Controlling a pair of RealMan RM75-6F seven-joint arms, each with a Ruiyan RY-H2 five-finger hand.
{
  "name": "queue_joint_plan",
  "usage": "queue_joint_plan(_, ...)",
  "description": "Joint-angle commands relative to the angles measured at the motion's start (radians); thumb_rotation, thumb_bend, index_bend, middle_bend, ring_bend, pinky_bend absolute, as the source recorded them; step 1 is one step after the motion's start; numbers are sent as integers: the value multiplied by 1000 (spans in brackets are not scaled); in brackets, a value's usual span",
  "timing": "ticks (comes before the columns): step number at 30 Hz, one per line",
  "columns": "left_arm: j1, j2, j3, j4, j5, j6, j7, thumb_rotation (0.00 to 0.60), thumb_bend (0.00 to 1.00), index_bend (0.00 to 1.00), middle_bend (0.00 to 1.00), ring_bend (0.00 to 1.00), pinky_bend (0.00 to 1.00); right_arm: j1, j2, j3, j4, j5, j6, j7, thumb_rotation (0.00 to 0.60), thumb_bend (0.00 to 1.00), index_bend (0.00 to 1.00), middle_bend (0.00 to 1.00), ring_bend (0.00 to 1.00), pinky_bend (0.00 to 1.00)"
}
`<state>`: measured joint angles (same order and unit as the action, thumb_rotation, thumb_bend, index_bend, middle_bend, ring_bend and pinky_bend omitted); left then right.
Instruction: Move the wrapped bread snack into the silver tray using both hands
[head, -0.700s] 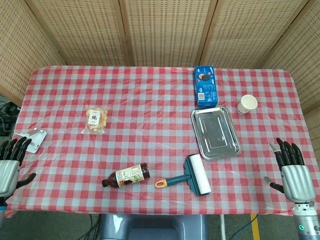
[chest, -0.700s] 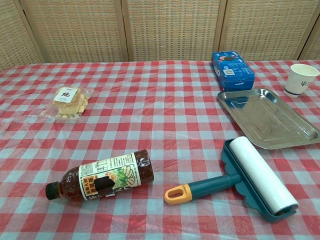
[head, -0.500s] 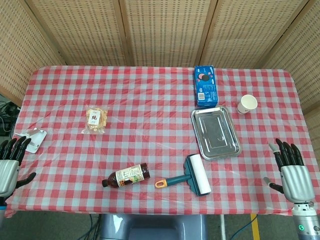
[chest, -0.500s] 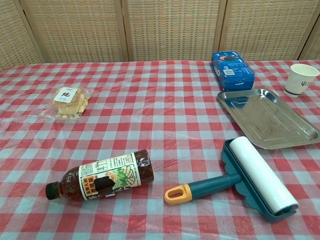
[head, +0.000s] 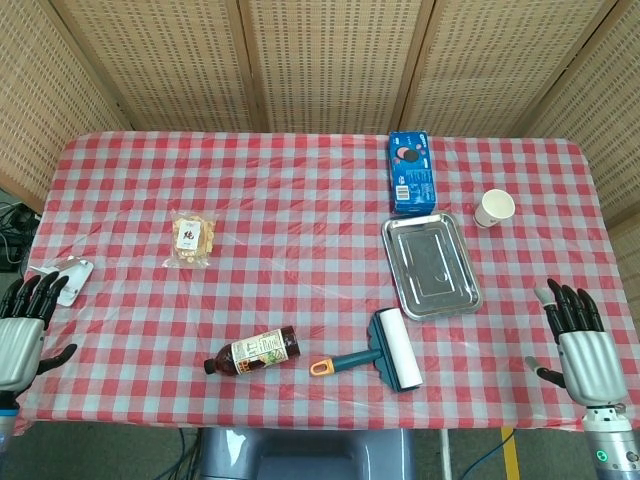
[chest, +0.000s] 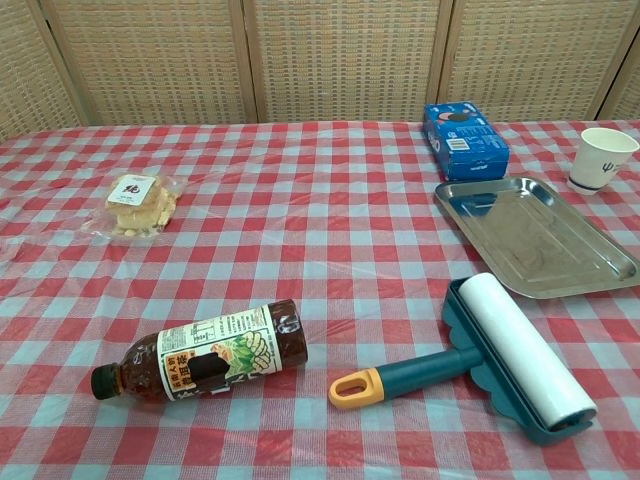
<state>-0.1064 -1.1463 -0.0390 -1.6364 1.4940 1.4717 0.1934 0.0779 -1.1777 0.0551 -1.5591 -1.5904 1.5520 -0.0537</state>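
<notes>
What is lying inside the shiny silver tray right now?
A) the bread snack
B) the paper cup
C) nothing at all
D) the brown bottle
C: the silver tray is bare, while the wrapped bread snack lies far off on the tablecloth.

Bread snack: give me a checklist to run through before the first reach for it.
1. Snack lies free on the cloth, nothing on it: ok.
2. Tray has nothing in it: ok.
3. Left robot hand holds nothing, fingers apart: ok.
4. Right robot hand holds nothing, fingers apart: ok.
5. Bottle and lint roller lie nearer the robot than the snack-to-tray line: ok.
6. Wrapper sealed: cannot tell.
</notes>
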Motion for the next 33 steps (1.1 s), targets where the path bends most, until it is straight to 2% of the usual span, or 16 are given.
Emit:
queue_joint_plan(1,-11,-9,-8,4,-1,-9,-9,600,172,0,0,0,0,0,2,-1,0,1,-2,9,600,55,0,0,0,0)
queue_joint_plan(4,-36,-5,-21,-4,-7,-37,5,600,172,0,0,0,0,2,3,-4,1,1,-9,16,600,55,0,0,0,0)
queue_joint_plan(8,-94,5,-67,-36,-38,-95,45,600,172,0,0,0,0,7,2,-6,5,1,-21,22,600,55,0,0,0,0)
queue_joint_plan(12,-186,15,-126,-67,-115,-219,89,600,172,0,0,0,0,12,0,-6,10,10,-38,29,600,54,0,0,0,0)
queue_joint_plan(18,-335,2,-201,-67,-292,-424,192,600,167,0,0,0,0,23,-9,-2,26,32,-68,35,600,54,0,0,0,0)
queue_joint_plan(22,-441,-30,-235,-14,-445,-553,271,600,128,0,0,0,0,29,-12,3,37,53,-88,43,600,54,0,0,0,0)
queue_joint_plan(25,-525,-70,-247,71,-574,-631,334,600,113,0,0,0,0,33,-10,4,42,61,-99,49,600,54,0,0,0,0)
queue_joint_plan(29,-616,-119,-238,178,-713,-706,392,600,88,0,0,0,0,35,-10,3,46,50,-94,57,600,54,0,0,0,0)
queue_joint_plan(33,-691,-170,-214,280,-806,-768,425,600,88,0,0,0,0,38,-16,4,55,56,-100,54,600,55,0,0,0,0)
